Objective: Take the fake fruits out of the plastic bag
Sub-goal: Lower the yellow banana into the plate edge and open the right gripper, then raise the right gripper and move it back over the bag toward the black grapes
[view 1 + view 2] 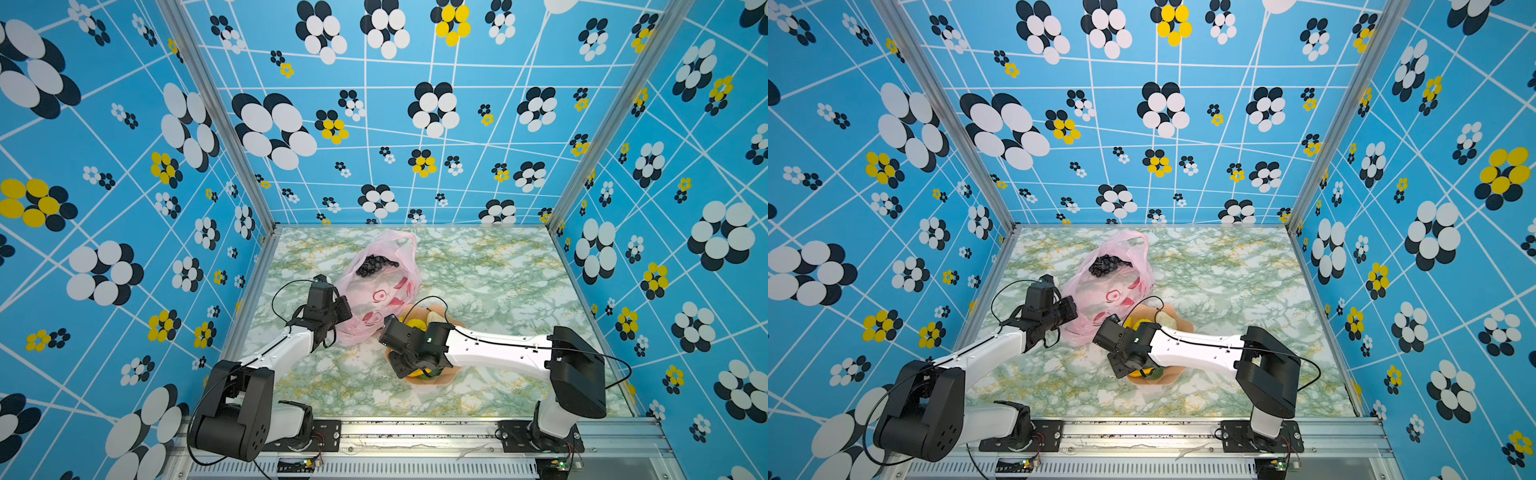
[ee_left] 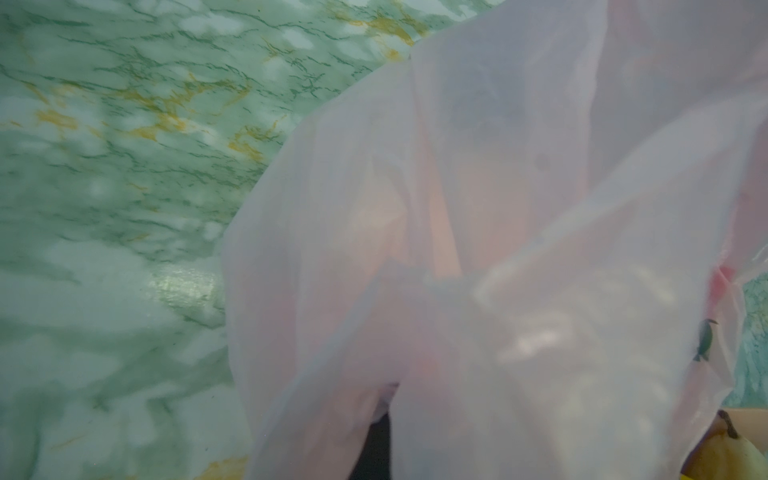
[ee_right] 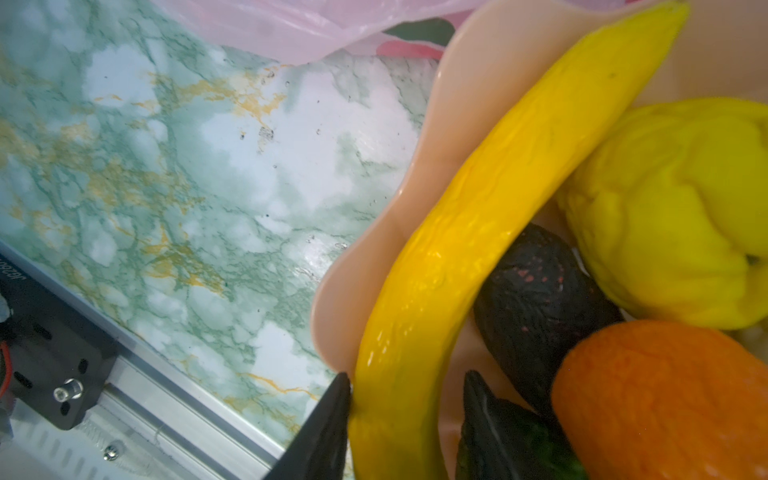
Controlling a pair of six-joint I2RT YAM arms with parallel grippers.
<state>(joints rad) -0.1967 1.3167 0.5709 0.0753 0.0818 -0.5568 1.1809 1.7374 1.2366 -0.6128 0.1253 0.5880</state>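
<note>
Between the parted fingers of the right pincer (image 3: 406,376): banana (image 3: 478,232), glossy curved yellow plastic, long axis running away from the fingertips along the rim of the scalloped peach bowl (image 3: 365,266), far tip toward the bag (image 1: 386,286). Beside it in the bowl: pebbled dark avocado (image 3: 536,307), ribbed yellow fruit (image 3: 673,208), dimpled orange (image 3: 656,399). Left pincer (image 1: 340,320) clenched on the bag's near edge, thin crinkled translucent pink film; dark grape bunch (image 1: 376,264) inside, beyond that pincer.
</note>
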